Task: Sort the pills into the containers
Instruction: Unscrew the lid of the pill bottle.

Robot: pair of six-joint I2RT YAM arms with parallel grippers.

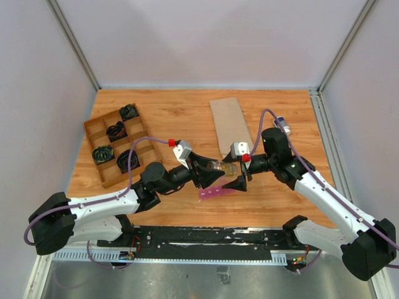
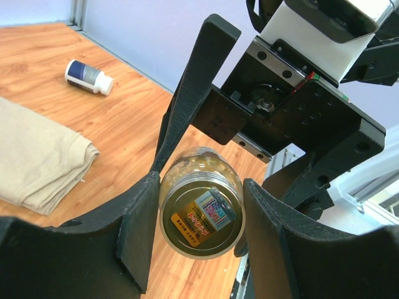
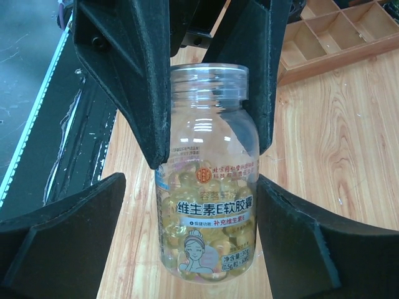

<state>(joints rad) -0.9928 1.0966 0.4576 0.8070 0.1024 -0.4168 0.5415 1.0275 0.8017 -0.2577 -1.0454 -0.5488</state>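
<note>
A clear bottle [image 1: 227, 167] of yellow softgel pills hangs sideways above the table's middle, between both arms. My left gripper [image 1: 217, 171] is shut on the bottle [image 2: 201, 212] near its round stickered end, which faces the left wrist camera. My right gripper [image 3: 190, 187] reaches in from the other side. It is open, its fingers [image 3: 293, 237] flanking the labelled body of the bottle [image 3: 209, 187] with a gap on one side. The containers [image 1: 212, 193], a magenta-pink strip, lie on the wood just below the two grippers and do not show in either wrist view.
A brown divided tray [image 1: 118, 143] with black items stands at the left. A beige folded cloth [image 1: 227, 121] lies behind the grippers. A small white-capped bottle [image 1: 282, 124] lies on its side at the back right, near the table's metal edge rail [image 1: 318, 124].
</note>
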